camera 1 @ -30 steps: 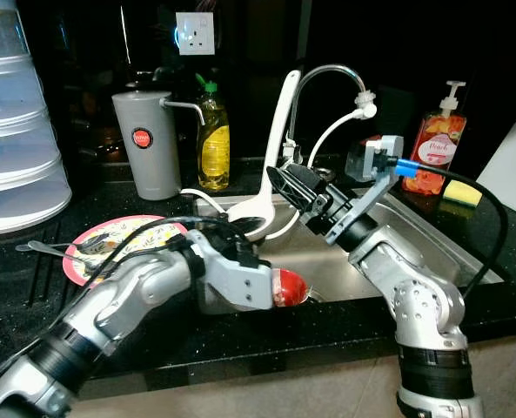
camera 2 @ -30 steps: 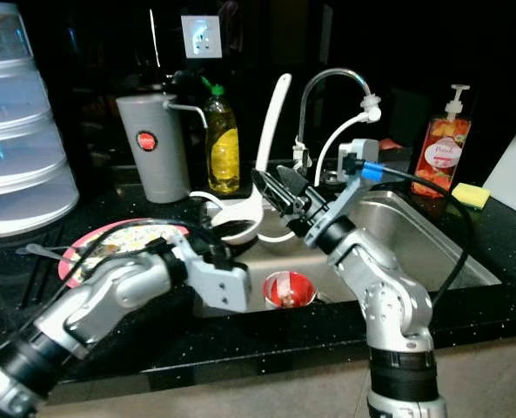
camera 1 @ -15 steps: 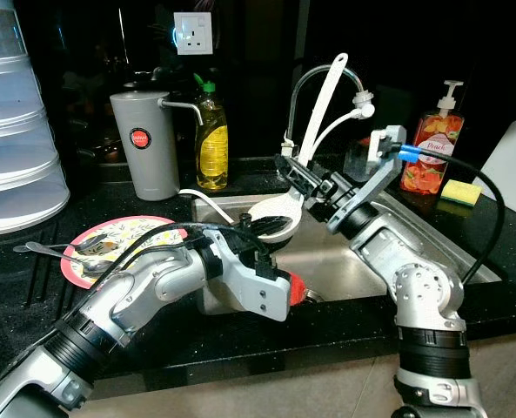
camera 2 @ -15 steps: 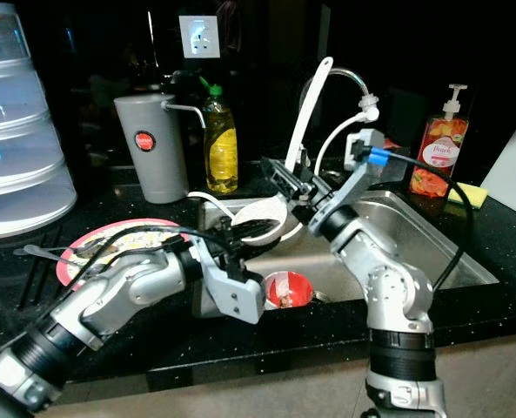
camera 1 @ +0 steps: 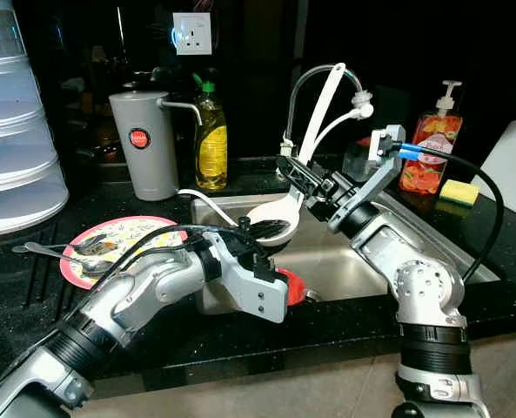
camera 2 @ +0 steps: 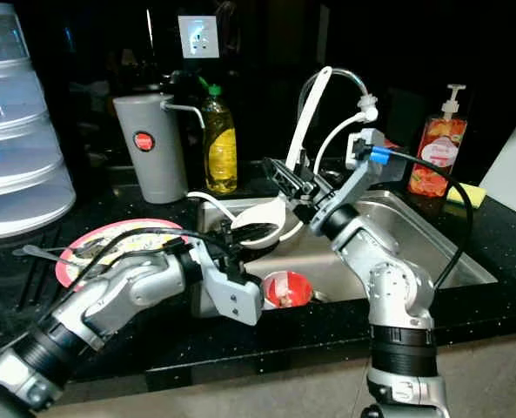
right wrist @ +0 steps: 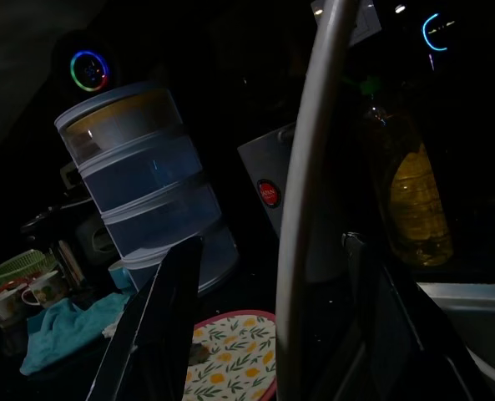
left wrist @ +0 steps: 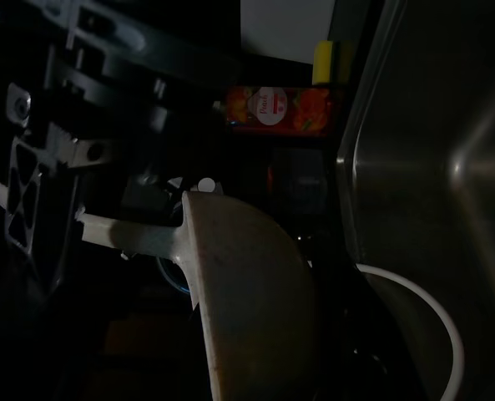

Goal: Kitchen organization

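The right gripper [camera 1: 294, 177] has its open fingers either side of the handle of a white ladle [camera 1: 271, 217], whose bowl hangs over the sink [camera 1: 432, 244]. The left gripper [camera 1: 256, 252] reaches into the sink near a red cup [camera 2: 285, 288]; its fingers' state cannot be told.

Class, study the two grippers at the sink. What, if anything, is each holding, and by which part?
The right gripper holds nothing; its open fingers stand either side of the handle of the long white plastic ladle, bowl hanging over the sink. Whether the left gripper holds anything cannot be told.
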Controlling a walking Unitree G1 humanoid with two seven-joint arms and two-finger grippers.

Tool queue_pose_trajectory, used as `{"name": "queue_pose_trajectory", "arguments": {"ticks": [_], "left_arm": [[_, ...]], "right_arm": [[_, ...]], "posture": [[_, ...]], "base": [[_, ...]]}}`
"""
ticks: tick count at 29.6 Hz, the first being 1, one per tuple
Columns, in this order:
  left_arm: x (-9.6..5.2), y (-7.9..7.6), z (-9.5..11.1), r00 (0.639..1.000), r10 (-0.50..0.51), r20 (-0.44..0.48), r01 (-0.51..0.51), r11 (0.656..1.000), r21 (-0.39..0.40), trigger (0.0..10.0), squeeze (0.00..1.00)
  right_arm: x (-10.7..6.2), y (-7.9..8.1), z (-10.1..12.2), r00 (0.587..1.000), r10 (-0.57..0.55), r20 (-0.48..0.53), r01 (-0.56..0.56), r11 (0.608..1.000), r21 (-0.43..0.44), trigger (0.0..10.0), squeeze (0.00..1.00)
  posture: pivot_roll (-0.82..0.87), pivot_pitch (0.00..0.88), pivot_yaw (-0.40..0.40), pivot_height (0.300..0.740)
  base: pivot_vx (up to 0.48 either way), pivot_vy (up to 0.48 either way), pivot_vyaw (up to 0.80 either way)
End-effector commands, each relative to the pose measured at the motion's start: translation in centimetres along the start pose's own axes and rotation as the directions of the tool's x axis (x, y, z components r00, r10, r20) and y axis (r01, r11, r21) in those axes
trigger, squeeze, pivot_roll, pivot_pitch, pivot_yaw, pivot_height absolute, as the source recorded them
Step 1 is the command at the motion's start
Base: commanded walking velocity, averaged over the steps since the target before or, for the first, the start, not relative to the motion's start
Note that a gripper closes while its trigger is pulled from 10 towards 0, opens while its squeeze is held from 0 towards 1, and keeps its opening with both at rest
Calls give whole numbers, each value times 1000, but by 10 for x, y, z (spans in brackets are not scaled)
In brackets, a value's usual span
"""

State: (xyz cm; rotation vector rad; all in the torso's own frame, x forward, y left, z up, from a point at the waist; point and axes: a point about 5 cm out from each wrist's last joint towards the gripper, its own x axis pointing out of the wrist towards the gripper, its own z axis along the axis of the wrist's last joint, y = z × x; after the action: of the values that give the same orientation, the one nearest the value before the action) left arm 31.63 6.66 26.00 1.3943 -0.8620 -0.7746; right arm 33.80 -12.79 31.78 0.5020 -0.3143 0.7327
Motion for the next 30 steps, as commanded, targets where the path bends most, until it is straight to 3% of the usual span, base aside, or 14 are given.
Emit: {"name": "queue_pose_trajectory", "arguments": {"ticks": [1,7,8,9,10,30], "left_arm": [[2,1,1,1000,6,9,-6,1000,8,10000,0],[2,1,0,1000,6,7,-6,1000,9,10000,0],[2,1,0,1000,6,7,-7,1000,8,10000,0],[2,1,0,1000,6,7,-6,1000,9,10000,0],[2,1,0,1000,7,6,-7,1000,8,10000,0],[1,1,-2,1000,16,-9,-16,1000,5,10000,0]], "right_arm": [[2,0,3,1000,4,3,-4,1000,9,10000,0],[2,-1,3,1000,3,4,-3,1000,14,10000,0],[3,-1,3,1000,2,4,-2,1000,15,7843,0],[3,-1,4,1000,1,6,-1,1000,15,4549,0],[3,-1,4,1000,1,9,-1,1000,15,0,0],[4,1,7,999,16,30,-17,999,29,0,0]], "posture": [[-36,0,-35,740],[-35,0,-37,740],[-35,0,-37,740],[-33,0,-39,740],[-33,0,-40,740],[-36,0,-49,740]], "base": [[0,0,0],[0,0,0],[0,0,0],[0,0,0],[0,0,0],[0,0,0]]}}
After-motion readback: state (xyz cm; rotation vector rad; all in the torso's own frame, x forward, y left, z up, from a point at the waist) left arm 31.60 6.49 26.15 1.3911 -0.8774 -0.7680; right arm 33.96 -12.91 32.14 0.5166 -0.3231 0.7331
